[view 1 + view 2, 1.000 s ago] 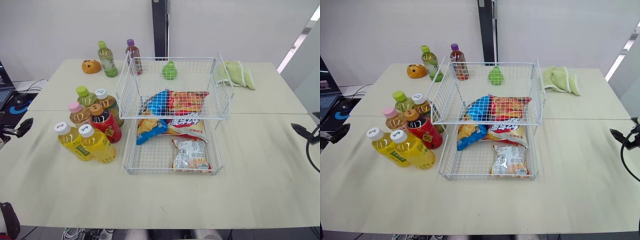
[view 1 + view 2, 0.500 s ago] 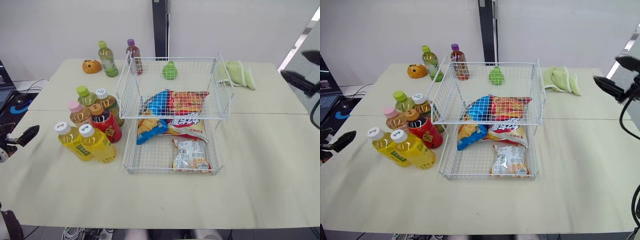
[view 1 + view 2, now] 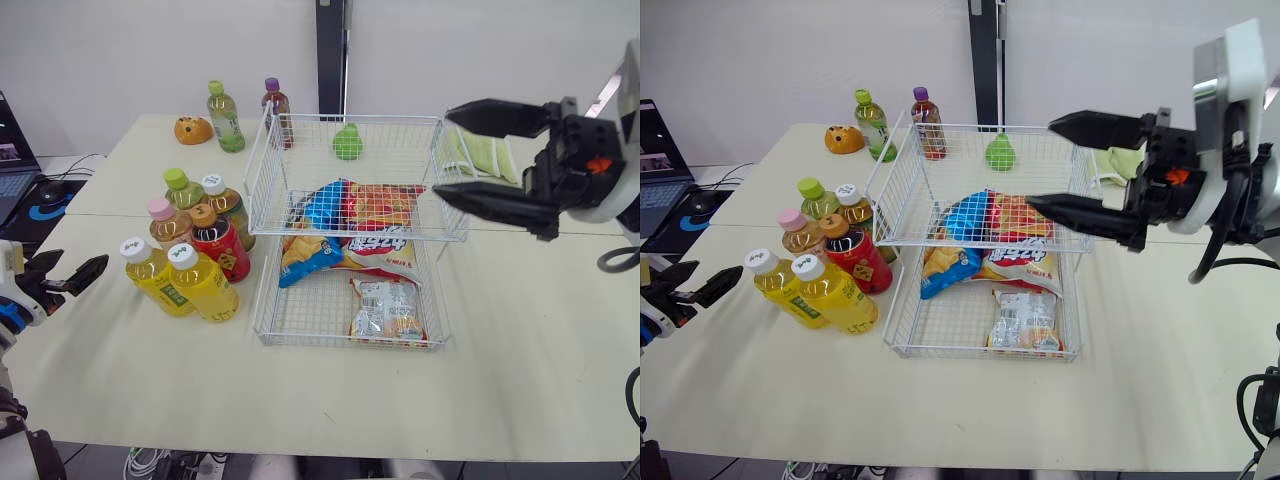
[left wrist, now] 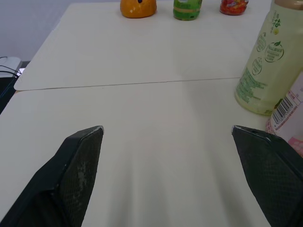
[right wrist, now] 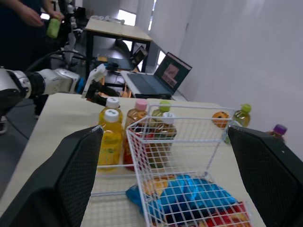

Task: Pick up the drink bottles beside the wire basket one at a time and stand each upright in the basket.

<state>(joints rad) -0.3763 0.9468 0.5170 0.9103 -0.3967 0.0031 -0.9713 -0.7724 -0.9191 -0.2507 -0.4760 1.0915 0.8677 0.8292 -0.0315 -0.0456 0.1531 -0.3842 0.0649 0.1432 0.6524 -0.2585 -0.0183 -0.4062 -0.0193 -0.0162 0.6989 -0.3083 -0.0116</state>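
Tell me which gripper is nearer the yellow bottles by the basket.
Left. The left gripper sits low beside the yellow bottles, on their outer side; the right gripper hangs open, raised over the basket's right side.

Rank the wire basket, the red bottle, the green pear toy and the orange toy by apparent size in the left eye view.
1. wire basket, largest by far.
2. red bottle, nearer the camera than the toys.
3. green pear toy and orange toy look alike; unranked.
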